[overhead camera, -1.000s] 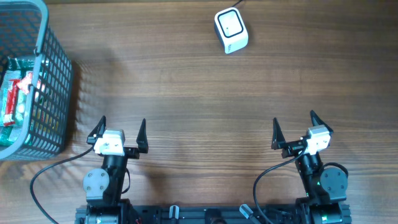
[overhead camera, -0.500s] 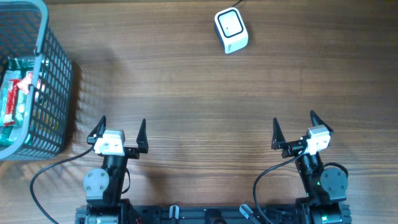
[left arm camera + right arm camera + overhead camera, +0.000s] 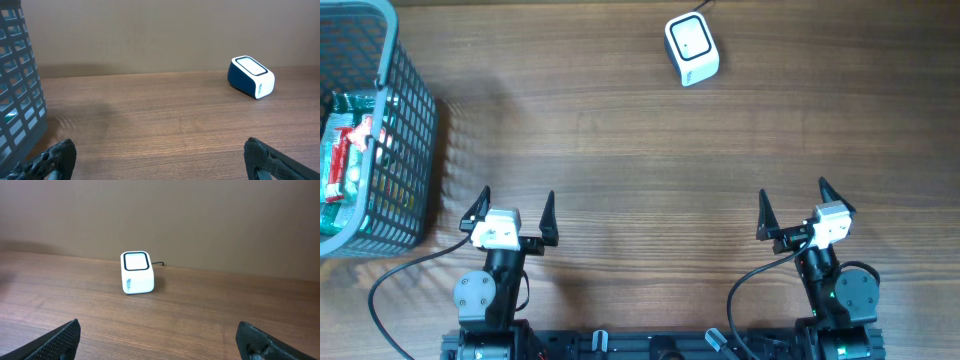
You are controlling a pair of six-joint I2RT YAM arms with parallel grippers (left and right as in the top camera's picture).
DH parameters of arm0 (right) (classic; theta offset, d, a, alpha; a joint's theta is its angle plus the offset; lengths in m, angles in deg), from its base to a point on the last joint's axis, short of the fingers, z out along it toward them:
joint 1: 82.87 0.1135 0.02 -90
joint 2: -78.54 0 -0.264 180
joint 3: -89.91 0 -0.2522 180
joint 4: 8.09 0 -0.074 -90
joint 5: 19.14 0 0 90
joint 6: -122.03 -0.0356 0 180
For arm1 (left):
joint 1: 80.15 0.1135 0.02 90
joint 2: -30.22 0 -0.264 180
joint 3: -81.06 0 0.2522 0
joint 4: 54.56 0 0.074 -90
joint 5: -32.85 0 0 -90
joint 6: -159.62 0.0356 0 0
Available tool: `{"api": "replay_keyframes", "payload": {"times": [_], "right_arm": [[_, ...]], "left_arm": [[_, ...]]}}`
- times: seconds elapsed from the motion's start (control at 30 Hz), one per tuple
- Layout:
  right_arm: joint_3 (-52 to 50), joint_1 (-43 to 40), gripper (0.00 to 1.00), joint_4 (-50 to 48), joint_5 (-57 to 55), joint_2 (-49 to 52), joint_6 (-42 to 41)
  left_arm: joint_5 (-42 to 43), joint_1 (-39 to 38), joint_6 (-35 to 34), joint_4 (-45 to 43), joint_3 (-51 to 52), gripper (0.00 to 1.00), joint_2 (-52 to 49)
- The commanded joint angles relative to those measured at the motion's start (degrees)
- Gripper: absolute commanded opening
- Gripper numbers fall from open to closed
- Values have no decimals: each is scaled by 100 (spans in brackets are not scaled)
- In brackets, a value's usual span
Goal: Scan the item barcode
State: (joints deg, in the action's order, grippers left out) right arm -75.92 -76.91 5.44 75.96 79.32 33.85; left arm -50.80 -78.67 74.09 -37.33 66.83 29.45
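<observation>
The left claw [image 3: 516, 200] sits at the near edge of the bench [image 3: 620, 150], left of centre, with its jaws spread fully wide and nothing between them. The right claw [image 3: 792, 195] sits at the near edge on the right side, jaws equally wide and holding nothing. The grey wire basket [image 3: 388, 60] stands at the far-left edge of the bench, beyond and to the left of the left claw and apart from it. The packaged items [image 3: 345, 150] lie inside the basket in green, red and white wrapping; no barcode can be made out on them. They are nearer to the left claw than to the right claw, which is well apart from them across the bench. The white scanner [image 3: 691, 48] rests on the far side of the bench near its centre line, well apart from both claws and from the basket. In the right wrist view the scanner window faces up and toward the camera, and a thin cable [image 3: 159, 264] leaves its rear. In the left wrist view the basket wall fills the left margin.
</observation>
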Motion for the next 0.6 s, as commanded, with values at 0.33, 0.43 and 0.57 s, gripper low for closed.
{"api": "replay_keyframes", "payload": {"times": [0.33, 0.43, 0.57], "right_arm": [[-11, 17, 100, -11, 83, -35, 81], [-11, 17, 100, -11, 83, -35, 83], [-11, 17, 100, -11, 83, -35, 83]], "left_arm": [[153, 24, 109, 26, 15, 100, 50], [157, 24, 109, -7, 15, 100, 50], [153, 26, 111, 22, 15, 100, 42]]}}
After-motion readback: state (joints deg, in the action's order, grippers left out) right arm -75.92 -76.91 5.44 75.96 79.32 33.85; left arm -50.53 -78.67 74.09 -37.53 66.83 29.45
